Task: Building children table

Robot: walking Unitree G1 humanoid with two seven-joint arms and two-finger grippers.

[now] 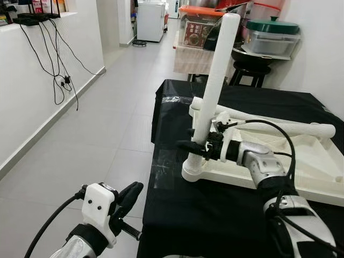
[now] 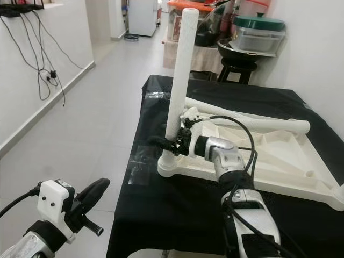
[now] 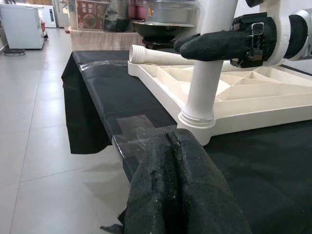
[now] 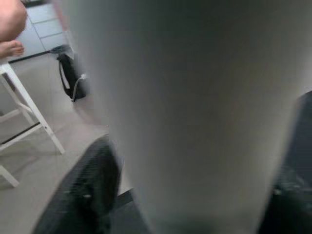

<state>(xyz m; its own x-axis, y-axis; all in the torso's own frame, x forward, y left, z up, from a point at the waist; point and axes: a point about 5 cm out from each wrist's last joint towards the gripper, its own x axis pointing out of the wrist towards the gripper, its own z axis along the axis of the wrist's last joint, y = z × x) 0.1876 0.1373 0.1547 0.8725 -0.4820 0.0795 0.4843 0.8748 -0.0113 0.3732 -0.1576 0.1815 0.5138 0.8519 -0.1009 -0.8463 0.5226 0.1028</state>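
Note:
A white children's tabletop (image 1: 301, 161) lies upside down on a black-covered table (image 1: 215, 220). One white leg (image 1: 215, 80) stands upright in the socket at its near left corner. My right gripper (image 1: 196, 145) is shut on this leg just above the socket; a black finger (image 4: 87, 195) presses its side in the right wrist view. A second white leg (image 1: 279, 124) lies across the tabletop's ribs. My left gripper (image 1: 131, 191) is held above table height beyond the table's left edge, shut on nothing, with its fingers (image 3: 175, 195) pointing toward the socket corner (image 3: 197, 119).
Open tiled floor (image 1: 107, 123) stretches to the left, bounded by a white wall with dangling cables (image 1: 56, 70). Behind the table are a stool (image 1: 250, 72) and stacked containers (image 1: 271, 37). A white stool frame (image 4: 24, 112) stands nearby, with a person's foot (image 4: 9, 29) above it.

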